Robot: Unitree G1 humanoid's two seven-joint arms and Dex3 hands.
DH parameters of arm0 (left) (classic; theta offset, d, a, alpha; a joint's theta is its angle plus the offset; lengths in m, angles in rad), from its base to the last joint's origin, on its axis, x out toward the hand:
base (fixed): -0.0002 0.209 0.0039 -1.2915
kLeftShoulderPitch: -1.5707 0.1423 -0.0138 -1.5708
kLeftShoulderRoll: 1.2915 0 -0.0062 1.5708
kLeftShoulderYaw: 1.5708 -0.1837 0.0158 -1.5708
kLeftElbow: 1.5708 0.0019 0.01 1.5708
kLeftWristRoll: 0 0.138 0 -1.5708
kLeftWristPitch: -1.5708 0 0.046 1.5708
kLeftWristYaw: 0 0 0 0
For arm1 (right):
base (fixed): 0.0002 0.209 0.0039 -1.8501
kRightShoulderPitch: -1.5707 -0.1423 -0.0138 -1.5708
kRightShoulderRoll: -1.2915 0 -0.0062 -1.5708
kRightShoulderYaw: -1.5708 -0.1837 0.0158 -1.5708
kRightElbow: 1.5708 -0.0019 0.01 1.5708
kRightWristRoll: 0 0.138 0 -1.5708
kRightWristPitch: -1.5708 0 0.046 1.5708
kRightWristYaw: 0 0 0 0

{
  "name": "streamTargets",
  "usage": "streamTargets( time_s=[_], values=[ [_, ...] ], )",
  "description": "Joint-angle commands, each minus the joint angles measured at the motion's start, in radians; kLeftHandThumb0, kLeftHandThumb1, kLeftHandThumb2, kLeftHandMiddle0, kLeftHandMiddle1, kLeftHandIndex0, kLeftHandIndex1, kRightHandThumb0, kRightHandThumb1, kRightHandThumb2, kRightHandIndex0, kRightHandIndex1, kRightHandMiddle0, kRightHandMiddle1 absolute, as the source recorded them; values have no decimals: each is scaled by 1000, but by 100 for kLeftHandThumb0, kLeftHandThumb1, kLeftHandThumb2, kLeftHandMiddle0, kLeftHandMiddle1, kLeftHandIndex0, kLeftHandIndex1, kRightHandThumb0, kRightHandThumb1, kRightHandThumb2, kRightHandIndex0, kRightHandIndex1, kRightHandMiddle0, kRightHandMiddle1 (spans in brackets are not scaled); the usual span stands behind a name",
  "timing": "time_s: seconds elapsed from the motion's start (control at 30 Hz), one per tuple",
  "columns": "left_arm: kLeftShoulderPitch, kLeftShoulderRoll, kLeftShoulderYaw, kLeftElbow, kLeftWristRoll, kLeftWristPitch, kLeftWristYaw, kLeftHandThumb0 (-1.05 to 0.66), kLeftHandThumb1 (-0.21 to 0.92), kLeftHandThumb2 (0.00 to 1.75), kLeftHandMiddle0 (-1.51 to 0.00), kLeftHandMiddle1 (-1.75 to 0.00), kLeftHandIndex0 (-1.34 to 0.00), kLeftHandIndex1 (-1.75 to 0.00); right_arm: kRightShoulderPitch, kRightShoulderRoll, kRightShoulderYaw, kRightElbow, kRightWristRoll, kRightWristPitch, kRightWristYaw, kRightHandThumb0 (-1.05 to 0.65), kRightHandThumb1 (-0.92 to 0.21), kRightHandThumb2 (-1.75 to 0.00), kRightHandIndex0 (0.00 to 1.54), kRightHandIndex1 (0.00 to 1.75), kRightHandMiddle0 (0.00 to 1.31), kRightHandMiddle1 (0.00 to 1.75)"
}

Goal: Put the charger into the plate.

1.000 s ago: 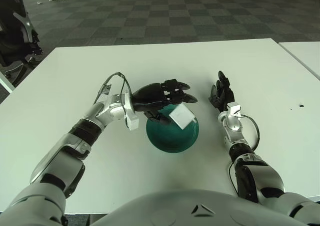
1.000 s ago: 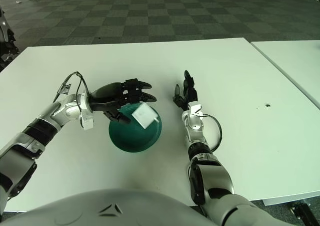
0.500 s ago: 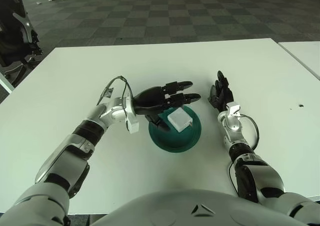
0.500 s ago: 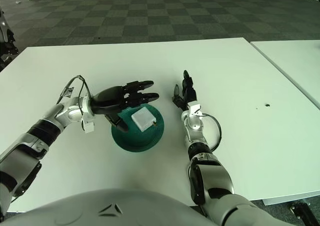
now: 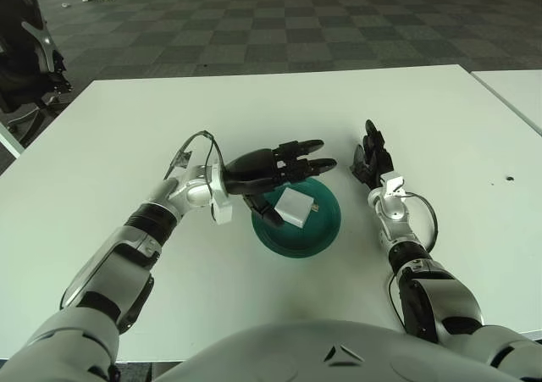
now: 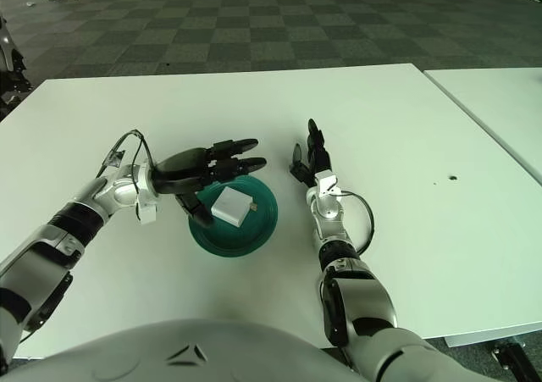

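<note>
Inspection of the work area: the charger (image 5: 294,205), a white block with a small plug stub on its right side, lies inside the green plate (image 5: 326,231), resting against the plate's inner floor toward the left and rear. It appears slightly tilted rather than flat; I cannot tell whether it has fully settled.

Your left hand (image 5: 269,169) hovers over the plate's rear-left rim, and its fingers (image 5: 306,146) are stretched out forward and to the right, released and grasping nothing. The charger sits just below and in front of those fingers, apart from them. The thumb reaches down near the charger's left edge; contact there cannot be confirmed.

Your right hand (image 5: 371,157) is held above the counter (image 5: 127,128) to the right of the plate, clear of the rim, with its fingers extended forward and relaxed, empty.

Judgement: the placement looks complete. The left hand is the nearer one, so any remaining move is its withdrawal, which should go up and back to the left, away from the charger, so the thumb does not drag it out.
</note>
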Motion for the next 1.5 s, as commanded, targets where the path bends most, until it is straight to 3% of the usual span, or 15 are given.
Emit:
streamTargets(
  time_s=[0.0, 0.03, 0.1, 0.17, 0.23, 0.3, 0.57, 0.7, 0.9, 1.17, 1.3, 1.47],
  values=[
    [23, -17, 83, -46, -492, 231, -212, -105, 92, 75, 0, 0, 0, 0, 213, 97, 6, 201, 1, 180, -60, -85, -92, -86, 0, 0, 0, 29],
    [47, -44, 98, -62, -534, 292, -224, -105, 92, 75, -1, 0, 0, 0, 214, 99, 2, 201, 5, 179, -63, -84, -92, -84, 0, 0, 0, 30],
    [72, -168, 164, -157, -658, 523, -124, -105, 92, 77, -4, -2, 0, 0, 215, 103, -6, 204, 14, 178, -69, -83, -92, -82, 0, 0, 0, 29],
    [200, -223, 195, -315, -770, 514, 31, -105, 92, 80, -7, -3, 0, 0, 215, 106, -12, 206, 19, 177, -71, -82, -92, -80, 0, 0, 0, 26],
    [298, -321, 262, -217, -865, 356, 43, -104, 92, 82, -9, -4, -2, -1, 217, 109, -17, 206, 23, 173, -73, -82, -92, -79, 0, 0, 0, 24],
    [327, -371, 313, -152, -924, 317, 11, -104, 92, 85, -10, -4, -3, -2, 218, 110, -20, 209, 24, 169, -75, -81, -92, -78, 0, 0, 0, 22],
    [327, -417, 420, -250, -1022, 514, 120, -101, 92, 93, -10, -1, -1, -19, 215, 113, -33, 219, 33, 157, -65, -80, -92, -75, 0, 0, 0, 16],
    [327, -416, 473, -206, -1022, 566, 111, -97, 92, 95, -11, -1, 0, -28, 207, 111, -35, 226, 28, 164, -68, -80, -92, -75, 0, 0, 0, 16],
    [392, -387, 508, -68, -818, 578, 182, -87, 92, 94, -7, 0, 0, -24, 202, 101, -7, 233, -7, 165, -76, -81, -92, -79, 0, 0, 0, 11],
    [477, -334, 464, -141, -591, 752, 283, -80, 92, 91, 0, 0, 0, -4, 174, 92, 4, 253, -19, 157, -46, -84, -92, -83, 0, 0, 0, 6],
    [564, -331, 456, -52, -512, 715, 288, -80, 92, 93, 0, 0, 0, -1, 145, 103, 8, 243, -17, 134, -34, -87, -92, -83, 0, 0, 0, 3],
    [561, -343, 465, 69, -399, 672, 374, -79, 92, 93, 0, 0, 0, 0, 142, 94, 20, 215, -24, 66, -32, -89, -92, -81, 0, 0, 1, 3]
  ],
)
